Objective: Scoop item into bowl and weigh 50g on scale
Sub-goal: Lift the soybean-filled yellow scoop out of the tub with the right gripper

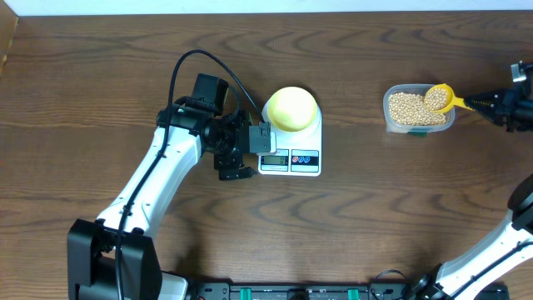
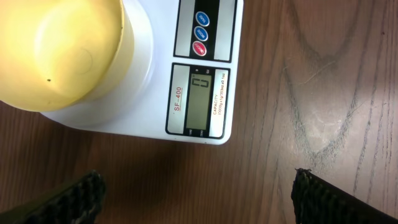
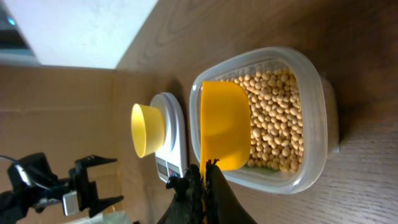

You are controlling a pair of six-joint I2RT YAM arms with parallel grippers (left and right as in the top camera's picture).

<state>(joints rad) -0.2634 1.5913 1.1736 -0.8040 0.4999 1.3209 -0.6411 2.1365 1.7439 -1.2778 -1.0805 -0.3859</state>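
Note:
The pale-yellow bowl stands on the white scale and looks empty. My left gripper hovers open just left of the scale's display, with nothing between its fingers. At the right, tan beans fill a clear tub. My right gripper is shut on the handle of a yellow scoop. The scoop's head is held above the tub of beans.
The wooden table runs out at a pale wall along its far edge. The right wrist view also shows the bowl, the scale and the left gripper far off across the table.

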